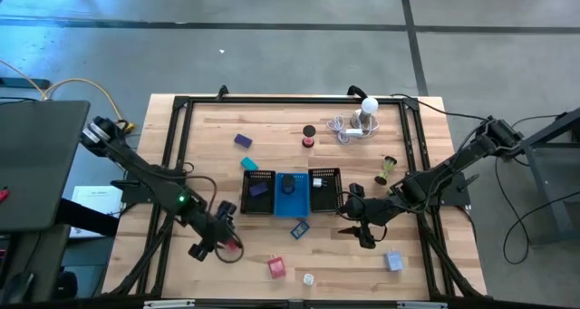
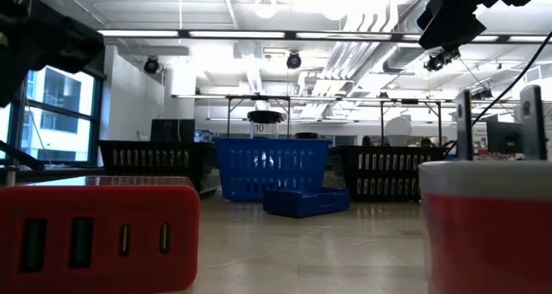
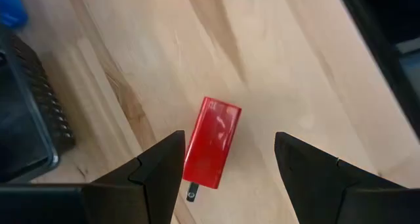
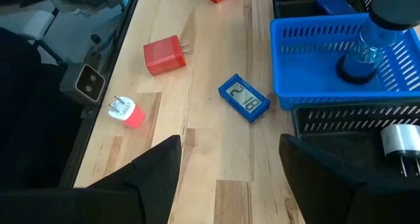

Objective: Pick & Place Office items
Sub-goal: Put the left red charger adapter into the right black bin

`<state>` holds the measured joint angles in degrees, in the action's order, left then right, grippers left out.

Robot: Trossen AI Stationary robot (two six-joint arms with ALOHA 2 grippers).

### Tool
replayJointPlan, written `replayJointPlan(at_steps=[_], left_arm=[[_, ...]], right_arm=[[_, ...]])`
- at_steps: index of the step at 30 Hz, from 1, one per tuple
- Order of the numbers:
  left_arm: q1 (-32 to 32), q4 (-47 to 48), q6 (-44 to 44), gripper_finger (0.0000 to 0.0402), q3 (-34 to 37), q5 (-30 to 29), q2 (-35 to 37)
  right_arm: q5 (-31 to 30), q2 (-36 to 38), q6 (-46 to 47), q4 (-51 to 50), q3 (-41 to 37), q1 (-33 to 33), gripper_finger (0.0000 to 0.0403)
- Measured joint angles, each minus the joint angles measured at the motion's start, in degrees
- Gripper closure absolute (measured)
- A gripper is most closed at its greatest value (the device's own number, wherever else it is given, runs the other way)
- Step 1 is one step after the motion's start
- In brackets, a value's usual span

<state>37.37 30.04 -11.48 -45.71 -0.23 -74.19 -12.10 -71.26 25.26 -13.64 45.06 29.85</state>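
The office items lie scattered on the wooden table (image 1: 272,128). A red charger block (image 3: 212,150) lies flat on the wood, a small black tab at one end. My left gripper (image 3: 228,142) hovers over it, open, one finger on each side, slanting down; in the high view that gripper (image 1: 225,244) is near the front left. My right gripper (image 4: 230,145) is open above bare wood near a blue clock (image 4: 243,98); it sits right of the trays (image 1: 362,232).
Black mesh trays (image 1: 258,189) (image 1: 324,189) flank a blue tray (image 1: 292,193) at the centre. A second red block (image 1: 276,267), a red-white plug (image 4: 126,111) and a grey block (image 1: 393,261) lie near the front. A purple block (image 1: 243,140), spools and a white bulb (image 1: 367,110) lie farther back.
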Motion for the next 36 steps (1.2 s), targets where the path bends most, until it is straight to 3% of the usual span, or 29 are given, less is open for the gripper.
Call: replayJointPlan(at_steps=[15,24,29,36], left_arm=[[0.0,1.2,0.3,0.0172,0.0,-2.0,-8.8],[0.0,1.1,1.6,0.0174,0.0,-5.0,-9.6],[-0.1,1.0,1.6,0.0203,0.0,-6.1,-10.0],[-0.1,0.8,1.6,0.0277,0.2,-6.1,-10.3]], right_arm=[[0.0,0.0,-0.1,1.9,0.0,-1.0,0.0156],[0.2,0.0,-0.1,1.8,0.0,-3.2,0.0156],[0.3,0.0,-0.1,1.8,0.0,-3.3,0.0156],[0.2,0.0,-1.6,1.8,0.0,-3.3,0.0156]])
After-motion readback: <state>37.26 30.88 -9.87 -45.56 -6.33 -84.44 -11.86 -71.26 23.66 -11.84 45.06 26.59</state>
